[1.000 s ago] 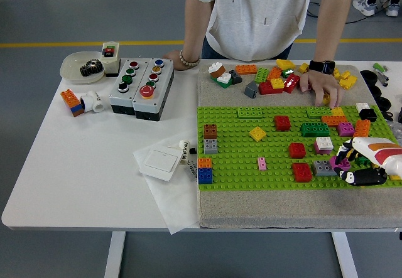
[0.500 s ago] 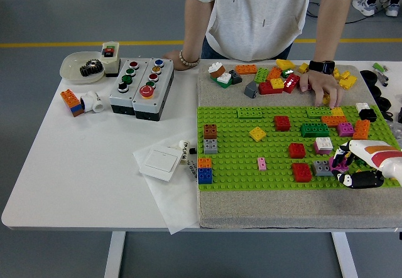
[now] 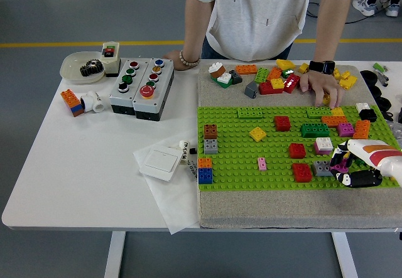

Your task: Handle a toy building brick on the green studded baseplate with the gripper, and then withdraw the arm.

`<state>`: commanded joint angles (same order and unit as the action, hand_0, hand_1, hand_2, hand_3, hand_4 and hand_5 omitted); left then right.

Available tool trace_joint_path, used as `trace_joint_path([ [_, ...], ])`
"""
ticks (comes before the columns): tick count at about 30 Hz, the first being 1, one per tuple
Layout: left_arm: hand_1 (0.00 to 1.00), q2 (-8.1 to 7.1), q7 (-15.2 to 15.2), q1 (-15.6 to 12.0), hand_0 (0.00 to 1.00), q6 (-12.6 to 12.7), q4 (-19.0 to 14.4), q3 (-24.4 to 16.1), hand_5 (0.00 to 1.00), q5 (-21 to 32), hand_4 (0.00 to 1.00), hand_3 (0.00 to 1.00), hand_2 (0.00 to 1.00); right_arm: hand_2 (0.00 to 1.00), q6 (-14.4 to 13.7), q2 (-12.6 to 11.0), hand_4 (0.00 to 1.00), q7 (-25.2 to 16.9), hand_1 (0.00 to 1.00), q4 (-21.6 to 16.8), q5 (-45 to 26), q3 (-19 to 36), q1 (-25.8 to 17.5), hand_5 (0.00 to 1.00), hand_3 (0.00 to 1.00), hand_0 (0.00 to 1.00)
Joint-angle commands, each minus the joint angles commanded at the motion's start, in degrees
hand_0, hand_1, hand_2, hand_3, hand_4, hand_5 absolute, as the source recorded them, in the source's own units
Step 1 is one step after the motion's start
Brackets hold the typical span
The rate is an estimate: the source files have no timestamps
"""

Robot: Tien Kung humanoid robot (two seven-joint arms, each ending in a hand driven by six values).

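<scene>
Since a second ago I note the right hand point(image 3: 353, 165) has crept a little inward along the baseplate's right edge; nothing else on the surface has shifted.

Near edge first. The right hand comes in from the right edge, low over the near right corner of the green baseplate point(image 3: 251, 165). Its fingers are curled round a small magenta brick point(image 3: 340, 163), which sits at the fingertips; I judge it grasped, though whether it is seated on the studs I cannot tell. The brick lies just inward of the hand, toward the left, touching or nearly touching a grey brick point(image 3: 323, 168) beside it. It is too small for me to give a long axis. The left hand is not in view, so the right is the only one placed to act.

The magenta brick looks small, bright and partly masked by the fingers.

Far side. A person's hand point(image 3: 321, 87) rests on the loose brick pile point(image 3: 270, 77) at the far right corner; the other hand point(image 3: 183, 60) leans on the surface point(image 3: 94, 165) at its far edge.
</scene>
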<state>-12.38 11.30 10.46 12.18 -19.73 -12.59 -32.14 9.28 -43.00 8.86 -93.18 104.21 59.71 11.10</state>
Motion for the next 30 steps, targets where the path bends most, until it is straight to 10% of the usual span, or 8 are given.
trace_joint_path([
  [30,0.751,-0.03,-0.3,0.1,0.741,0.1,0.0,0.4,0.647,0.7,0.624,0.601,0.778,0.600,0.5,-0.6,0.626,0.0,0.566,0.3,-0.6,-0.6,1.7,0.270,0.538,0.617],
])
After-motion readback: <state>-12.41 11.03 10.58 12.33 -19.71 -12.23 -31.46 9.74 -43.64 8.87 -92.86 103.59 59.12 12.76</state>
